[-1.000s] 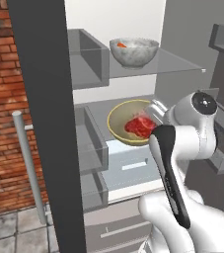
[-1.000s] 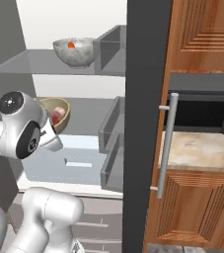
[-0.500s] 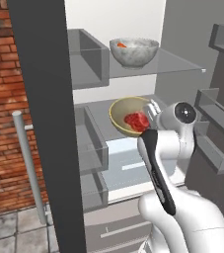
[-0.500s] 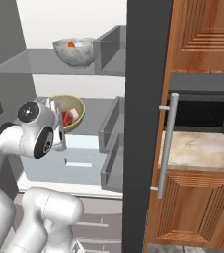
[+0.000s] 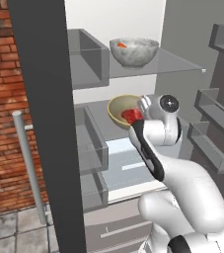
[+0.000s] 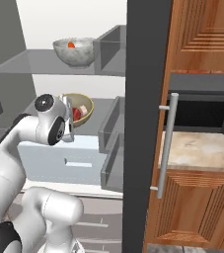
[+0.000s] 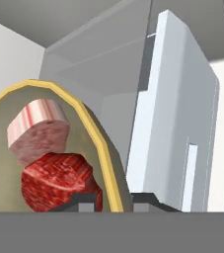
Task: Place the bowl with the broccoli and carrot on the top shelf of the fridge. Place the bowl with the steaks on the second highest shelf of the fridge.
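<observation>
Fingers point(image 7: 111, 200) astride yellow bowl point(image 7: 101, 143) rim

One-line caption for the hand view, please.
Claw shut on the rim of the yellow bowl holding the steaks, inside the fridge.

The arm's white wrist covers the near right rim of the yellow bowl point(image 5: 119, 108). In the grey bowl point(image 5: 134, 52) above it, the carrot point(image 5: 122, 45) is mostly sunk below the rim, and the broccoli is too small to make out.

steak bowl point(image 5: 121, 109) carried deeper onto shelf
</observation>
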